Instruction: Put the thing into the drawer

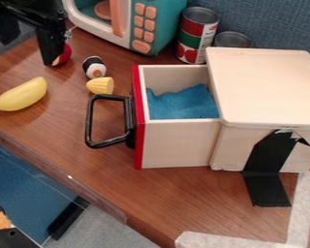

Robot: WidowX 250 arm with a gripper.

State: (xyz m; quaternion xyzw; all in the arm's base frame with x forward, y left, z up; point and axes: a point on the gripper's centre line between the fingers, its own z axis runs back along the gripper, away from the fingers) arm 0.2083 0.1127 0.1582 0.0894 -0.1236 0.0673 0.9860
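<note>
cloth (183, 102), blue and rumpled, lies inside the pulled-out drawer (177, 143), and i take it for the thing i'm meant to stow, so the placing looks done to me. my gripper (29, 51) is at the upper left over the table (170, 193), well apart from the drawer, its fingers spread with nothing between them.

the cloth should handle light and limp, no risk of breaking. if i had to tidy it, i'd pinch the raised fold near its middle, from straight above; a shallow grab at a flat edge could slip off. it would sag once lifted, and a loose corner could drape over the drawer wall.

the cabinet (268, 87) roofs the drawer's inner end, so i'd come down nearer the red front and mind the black handle (93, 123) jutting out. a sushi roll (94, 67) and a corn piece (100, 86) sit just beside that front, a banana (25, 94) farther left. a red object (66, 54) is partly hidden behind one finger, easily knocked. the tall can (196, 36) stands behind the drawer.
</note>
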